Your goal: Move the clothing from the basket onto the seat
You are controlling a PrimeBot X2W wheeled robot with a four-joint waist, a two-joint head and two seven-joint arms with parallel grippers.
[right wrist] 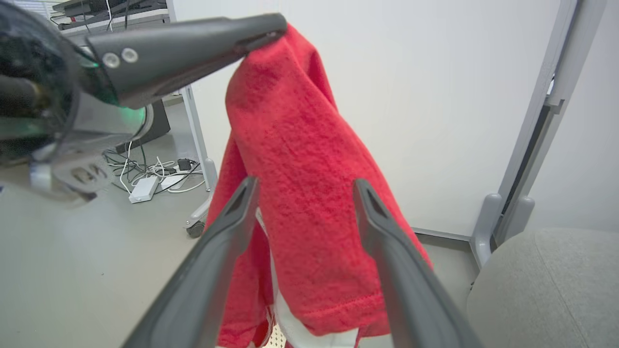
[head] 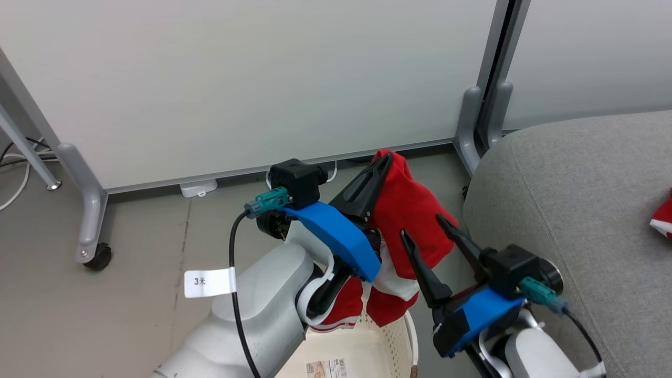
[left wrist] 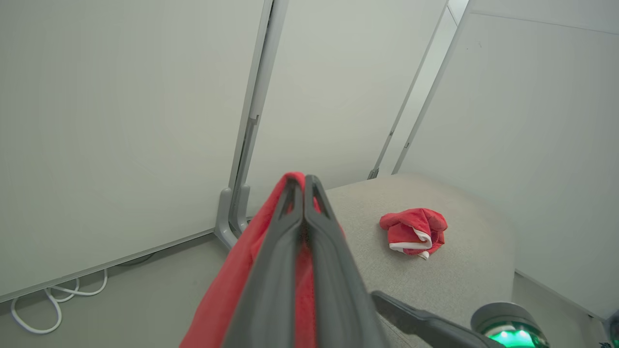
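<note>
My left gripper (head: 386, 156) is shut on the top edge of a red garment (head: 409, 220) with white trim, which hangs down over the cream basket (head: 367, 346) at the bottom of the head view. The same garment (right wrist: 304, 193) drapes from the left gripper (right wrist: 278, 26) in the right wrist view. My right gripper (head: 421, 226) stands open just in front of the hanging cloth, its fingers (right wrist: 237, 212) apart. A second red garment (left wrist: 413, 232) lies crumpled on the grey sofa (left wrist: 459, 270), its edge (head: 662, 218) at the right of the head view. The sofa (head: 577, 210) rises right of the basket.
White partition panels on grey wheeled legs (head: 92, 220) stand behind. A divider post (head: 480, 121) sits close to the sofa's corner. White cables (left wrist: 53, 299) lie along the floor by the wall. A power strip and wires (right wrist: 150, 179) lie on the floor.
</note>
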